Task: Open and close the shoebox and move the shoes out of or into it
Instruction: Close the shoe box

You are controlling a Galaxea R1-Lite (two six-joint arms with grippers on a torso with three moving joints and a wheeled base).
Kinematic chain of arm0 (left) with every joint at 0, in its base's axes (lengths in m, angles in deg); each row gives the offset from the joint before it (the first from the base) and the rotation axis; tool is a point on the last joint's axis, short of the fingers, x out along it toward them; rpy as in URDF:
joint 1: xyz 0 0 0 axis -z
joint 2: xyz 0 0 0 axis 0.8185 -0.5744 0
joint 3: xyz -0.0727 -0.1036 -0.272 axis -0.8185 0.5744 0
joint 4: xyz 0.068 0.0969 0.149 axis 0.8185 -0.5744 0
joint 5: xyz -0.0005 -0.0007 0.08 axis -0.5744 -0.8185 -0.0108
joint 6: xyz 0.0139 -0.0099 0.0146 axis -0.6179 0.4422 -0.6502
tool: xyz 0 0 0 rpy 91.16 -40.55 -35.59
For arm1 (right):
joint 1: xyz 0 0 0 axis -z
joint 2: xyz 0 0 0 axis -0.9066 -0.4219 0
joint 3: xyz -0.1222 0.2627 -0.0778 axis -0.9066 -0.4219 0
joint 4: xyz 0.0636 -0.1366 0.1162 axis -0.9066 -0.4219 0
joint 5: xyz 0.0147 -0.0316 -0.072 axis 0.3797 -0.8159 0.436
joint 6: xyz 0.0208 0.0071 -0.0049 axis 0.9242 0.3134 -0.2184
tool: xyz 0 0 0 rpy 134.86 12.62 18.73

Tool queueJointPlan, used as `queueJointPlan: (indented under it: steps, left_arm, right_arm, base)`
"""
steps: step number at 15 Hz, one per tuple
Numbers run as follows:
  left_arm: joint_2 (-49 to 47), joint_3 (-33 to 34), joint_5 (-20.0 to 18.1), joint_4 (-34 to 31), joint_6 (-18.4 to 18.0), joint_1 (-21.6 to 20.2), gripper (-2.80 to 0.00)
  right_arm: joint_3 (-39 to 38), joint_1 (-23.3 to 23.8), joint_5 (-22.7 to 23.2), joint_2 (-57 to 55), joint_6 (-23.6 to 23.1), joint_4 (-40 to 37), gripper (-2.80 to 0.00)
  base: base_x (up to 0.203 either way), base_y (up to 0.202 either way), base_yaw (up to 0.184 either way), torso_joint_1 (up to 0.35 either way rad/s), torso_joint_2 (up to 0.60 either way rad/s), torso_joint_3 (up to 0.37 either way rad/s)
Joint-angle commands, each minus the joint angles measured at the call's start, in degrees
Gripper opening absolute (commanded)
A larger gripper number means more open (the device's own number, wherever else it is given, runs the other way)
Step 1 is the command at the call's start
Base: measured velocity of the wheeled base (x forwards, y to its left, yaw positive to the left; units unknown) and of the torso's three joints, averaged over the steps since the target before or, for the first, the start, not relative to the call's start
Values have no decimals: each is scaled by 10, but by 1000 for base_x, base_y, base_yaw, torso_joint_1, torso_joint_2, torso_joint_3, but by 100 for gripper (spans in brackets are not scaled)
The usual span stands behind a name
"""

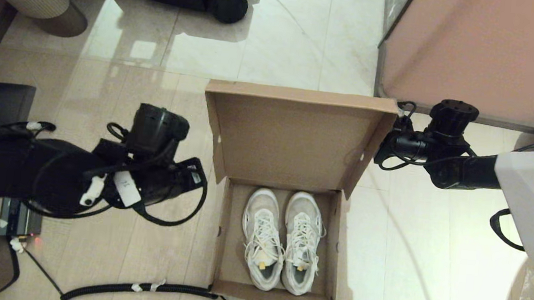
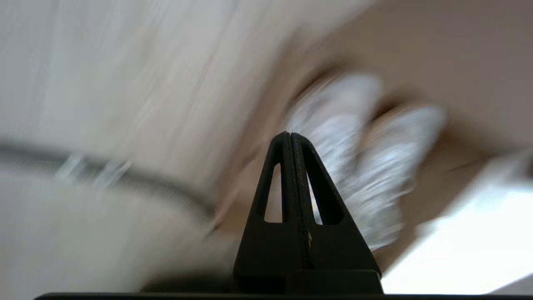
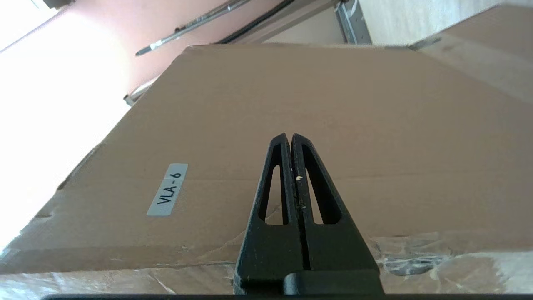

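Tiled floor [image 1: 119, 106], open shoebox [image 1: 292, 138], shoes [image 1: 283, 240] seemingly blurred, both grippers [image 2: 290, 135] [image 3: 290, 135] closed, empty.

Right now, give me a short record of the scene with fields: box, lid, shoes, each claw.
box: shoebox on the floor, open
lid: lid standing up on the far side, small white label on its outer face
shoes: shoes side by side inside the box, toes toward the lid
left claw: left claw shut, empty, beside the box on the robot's left
right claw: right claw shut, at the outer face of the lid by its right edge; contact unclear
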Motion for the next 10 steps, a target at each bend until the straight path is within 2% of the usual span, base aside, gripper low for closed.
queueJointPlan:
  steps: [1, 3, 4, 7, 10]
  left_arm:
    - [27, -44, -1, 43, -16, 5, -280]
    - [12, -80, -1, 110, -77, 16, -280]
    - [18, -84, -1, 128, -93, 24, -280]
    - [76, -68, -2, 131, -100, 43, -280]
    - [153, -11, -2, 89, -106, 56, -280]
  right_arm:
    - [-16, 0, 8, 12, 4, 3, -280]
    - [-42, -1, 18, 26, 4, 3, -280]
    - [-56, -1, 27, 33, 3, 3, -280]
    - [-80, -3, 32, 41, 2, 23, -280]
    - [-96, -9, 32, 44, 3, 35, -280]
  base:
    - [0, 0, 0, 0, 0, 0]
    - [0, 0, 0, 0, 0, 0]
    - [0, 0, 0, 0, 0, 0]
    - [0, 0, 0, 0, 0, 0]
    - [0, 0, 0, 0, 0, 0]
